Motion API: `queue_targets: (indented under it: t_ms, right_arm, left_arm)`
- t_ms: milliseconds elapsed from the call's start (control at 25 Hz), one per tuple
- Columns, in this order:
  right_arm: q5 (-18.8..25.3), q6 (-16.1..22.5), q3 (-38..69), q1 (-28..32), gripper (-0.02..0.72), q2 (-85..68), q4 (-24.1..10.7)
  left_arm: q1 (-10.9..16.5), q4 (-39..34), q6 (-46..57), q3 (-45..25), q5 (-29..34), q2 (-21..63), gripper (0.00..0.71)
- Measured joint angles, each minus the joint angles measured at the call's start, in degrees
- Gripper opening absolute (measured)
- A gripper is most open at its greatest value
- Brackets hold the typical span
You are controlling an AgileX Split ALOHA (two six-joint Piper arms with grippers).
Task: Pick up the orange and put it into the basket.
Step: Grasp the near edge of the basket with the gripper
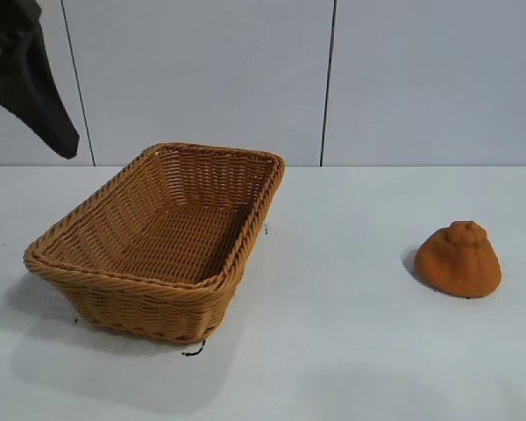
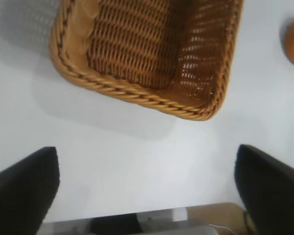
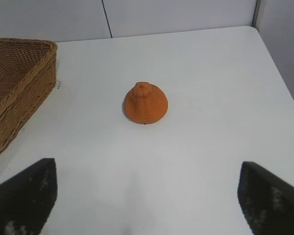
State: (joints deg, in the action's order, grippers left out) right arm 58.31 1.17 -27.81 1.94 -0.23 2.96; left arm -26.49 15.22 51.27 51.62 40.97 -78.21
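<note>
Sitting nearest on the white table (image 1: 351, 351): basket (image 1: 114, 303), woven and flaring, lying empty and turned at an angle.

Resting well apart from the basket, to its right in the exterior view: orange (image 1: 458, 260), sitting flat-side down on the table with its knobby bump pointing up, touching nothing else.

Judging the handling: looking light, matte and faintly ribbed, so probably not slipping easily. Appearing firm enough for a moderate squeeze, though softness not showing. Tapering toward the knob, so likely squirting upward out of a pinch taken high. Better closing the 2 fingers low across the broad lower half, on opposite sides, coming down from above with the knob passing between them. Basket wide and open-topped, so needing little care at release.

Hanging nearer the front, above and to the left of the basket: left gripper (image 2: 147, 191), jaws spread wide and holding nothing, looking down past the basket's braided rim.

Waiting on the orange's side of the basket: right gripper (image 3: 147, 196), also gaping wide and empty, facing the orange with bare table between.

Standing beyond the basket: pale wall panels (image 1: 202, 79).
</note>
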Motion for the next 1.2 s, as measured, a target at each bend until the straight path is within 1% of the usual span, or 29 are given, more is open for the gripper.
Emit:
queue_targets:
  t_ms: [240, 400, 560, 720, 920, 1200]
  right_arm:
    - [0.1, 0.0, 0.0, 0.0, 0.694, 0.0, 0.0]
    - [0.1, 0.0, 0.0, 0.0, 0.694, 0.0, 0.0]
    - [0.1, 0.0, 0.0, 0.0, 0.694, 0.0, 0.0]
    - [0.1, 0.0, 0.0, 0.0, 0.694, 0.0, 0.0]
    - [0.1, 0.0, 0.0, 0.0, 0.694, 0.0, 0.0]
    - [0.1, 0.0, 0.0, 0.0, 0.694, 0.0, 0.0]
  left_arm:
    - [0.0, 1.0, 16.0, 0.0, -6.5, -6.1, 0.697]
    - [0.0, 2.1, 20.7, 0.0, -8.9, -9.6, 0.697]
    - [0.0, 2.1, 23.0, 0.0, -9.4, -13.7, 0.697]
    - [0.0, 2.1, 23.5, 0.1, -11.4, -17.8, 0.697]
    - [0.0, 2.3, 24.2, 0.1, -12.2, -23.2, 0.697]
    - [0.0, 2.3, 25.7, 0.4, -14.3, -25.9, 0.697]
